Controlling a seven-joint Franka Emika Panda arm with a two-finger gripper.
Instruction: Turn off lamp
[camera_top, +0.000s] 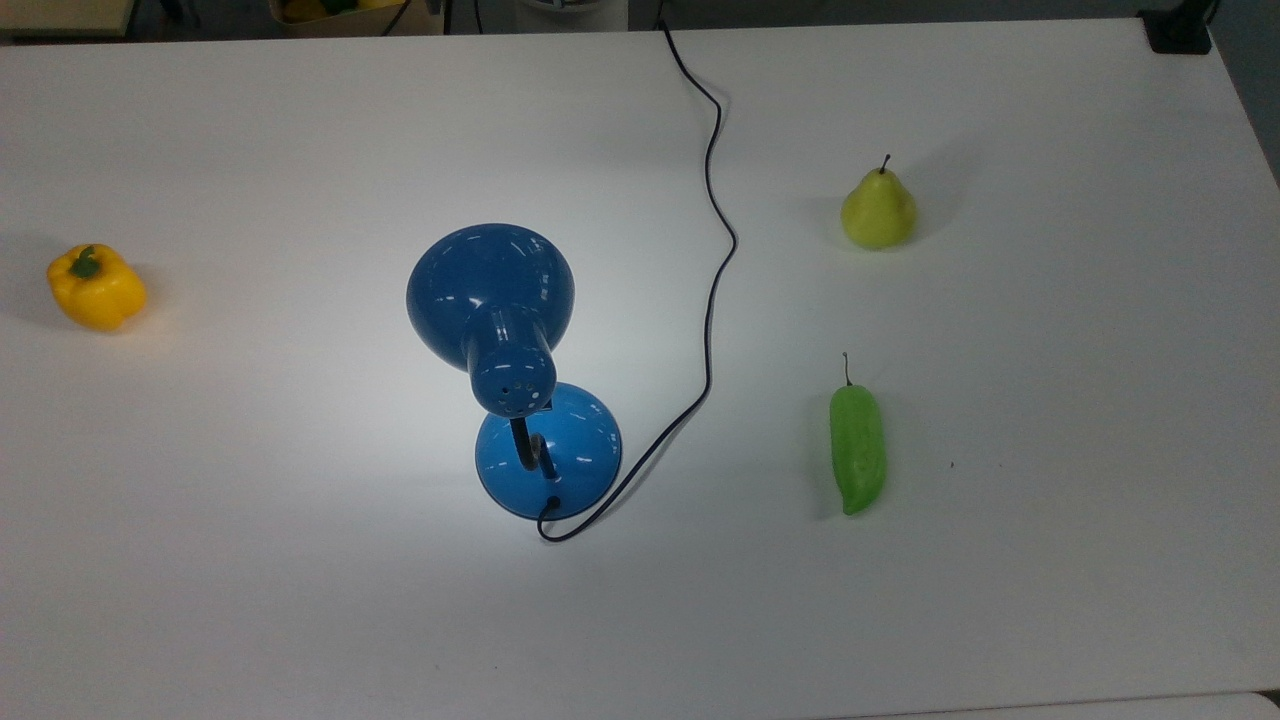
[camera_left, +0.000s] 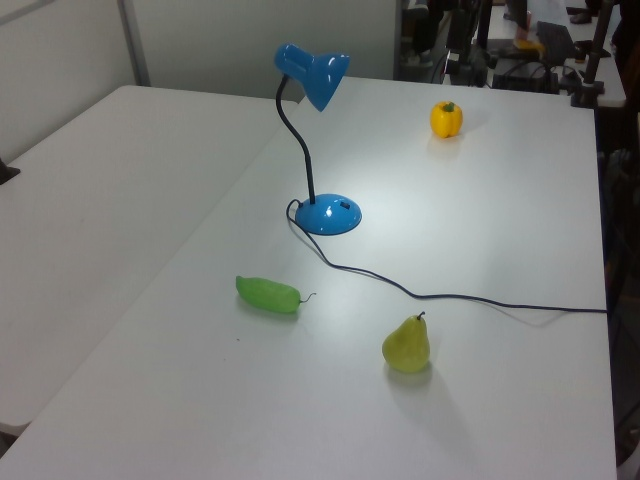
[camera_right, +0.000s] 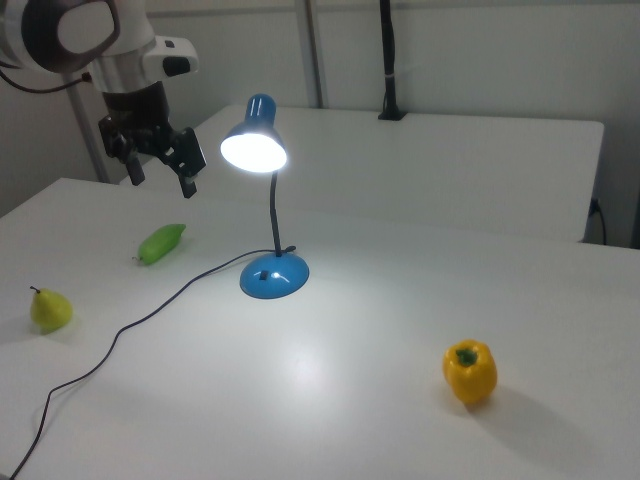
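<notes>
Lamp (camera_right: 262, 150) lit; no writing legible; table (camera_top: 300, 620) white.

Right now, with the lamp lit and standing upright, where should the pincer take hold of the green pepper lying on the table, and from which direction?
Grip the green pepper across its middle, coming straight down from above. It lies flat on the table, long and narrow, so its two long sides offer parallel faces. The lamp's cord runs well clear of it. The pincer hangs open above it in the right view.
</notes>
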